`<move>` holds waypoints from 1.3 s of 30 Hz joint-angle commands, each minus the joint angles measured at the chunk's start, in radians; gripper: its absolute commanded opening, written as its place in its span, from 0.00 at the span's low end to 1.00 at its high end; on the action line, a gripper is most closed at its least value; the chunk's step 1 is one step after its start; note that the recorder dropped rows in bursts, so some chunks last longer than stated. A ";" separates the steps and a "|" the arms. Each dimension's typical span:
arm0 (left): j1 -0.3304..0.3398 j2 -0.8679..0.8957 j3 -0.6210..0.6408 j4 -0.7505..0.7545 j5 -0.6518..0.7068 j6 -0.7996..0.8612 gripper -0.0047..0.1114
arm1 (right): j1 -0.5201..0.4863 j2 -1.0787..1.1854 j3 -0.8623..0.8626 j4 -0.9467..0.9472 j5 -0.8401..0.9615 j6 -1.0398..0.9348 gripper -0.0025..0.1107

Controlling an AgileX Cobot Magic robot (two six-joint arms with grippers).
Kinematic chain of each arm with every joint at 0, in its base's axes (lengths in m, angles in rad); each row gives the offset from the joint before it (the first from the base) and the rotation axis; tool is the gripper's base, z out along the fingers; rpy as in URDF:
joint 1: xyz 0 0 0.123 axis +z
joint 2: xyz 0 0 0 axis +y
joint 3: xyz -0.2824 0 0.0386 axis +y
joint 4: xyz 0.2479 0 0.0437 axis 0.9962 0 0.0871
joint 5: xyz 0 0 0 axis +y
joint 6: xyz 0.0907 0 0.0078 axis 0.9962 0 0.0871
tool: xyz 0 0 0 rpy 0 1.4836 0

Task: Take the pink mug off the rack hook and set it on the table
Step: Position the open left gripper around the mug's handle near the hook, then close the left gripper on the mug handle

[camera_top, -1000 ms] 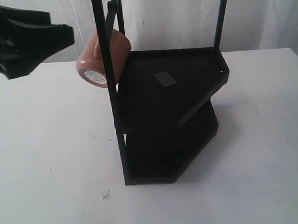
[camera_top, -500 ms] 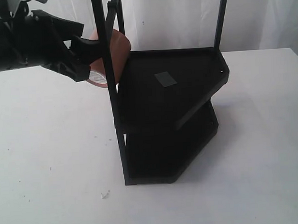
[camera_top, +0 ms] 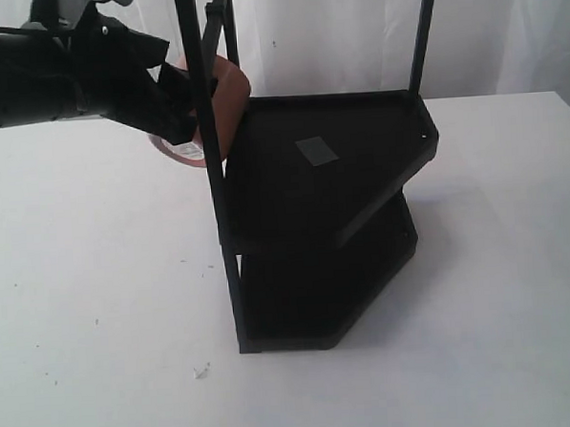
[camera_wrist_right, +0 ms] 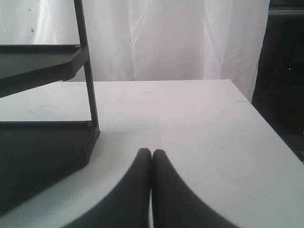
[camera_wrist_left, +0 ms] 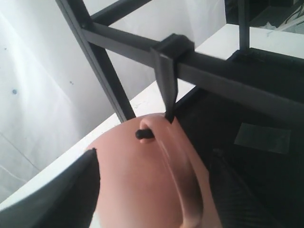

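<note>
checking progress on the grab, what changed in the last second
The left gripper came in from the left and now straddles the pink mug; it has not clamped yet. The mug still hangs on the rack hook; rack and table are unchanged.

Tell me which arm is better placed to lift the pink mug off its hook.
Left. The left pincer straddles the pink mug on the rack hook; the right pincer is shut over the table.
</note>
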 commanded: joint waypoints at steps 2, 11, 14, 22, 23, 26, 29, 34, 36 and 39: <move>-0.004 0.025 -0.008 -0.022 0.004 0.003 0.63 | -0.003 -0.005 0.002 0.000 -0.010 0.003 0.02; -0.004 0.051 -0.019 -0.022 -0.001 0.003 0.60 | -0.003 -0.005 0.002 0.000 -0.010 0.003 0.02; -0.004 0.051 -0.041 -0.022 -0.001 0.003 0.59 | -0.003 -0.005 0.002 0.000 -0.010 0.003 0.02; -0.004 0.052 -0.065 -0.022 -0.014 0.000 0.59 | -0.003 -0.005 0.002 0.000 -0.010 0.003 0.02; -0.004 0.052 -0.065 -0.022 -0.020 0.001 0.59 | -0.003 -0.005 0.002 0.000 -0.010 0.003 0.02; -0.004 0.058 -0.065 -0.022 -0.020 0.001 0.59 | -0.003 -0.005 0.002 0.000 -0.010 0.003 0.02; -0.004 0.069 -0.065 -0.022 -0.020 0.001 0.59 | -0.003 -0.005 0.002 0.000 -0.010 0.003 0.02; -0.004 0.087 -0.065 -0.022 -0.014 -0.001 0.59 | -0.003 -0.005 0.002 0.000 -0.010 0.003 0.02; -0.004 0.090 -0.065 -0.022 -0.014 -0.011 0.59 | -0.003 -0.005 0.002 0.000 -0.010 0.003 0.02; -0.004 0.096 -0.065 -0.022 -0.014 -0.016 0.59 | -0.003 -0.005 0.002 0.000 -0.010 0.003 0.02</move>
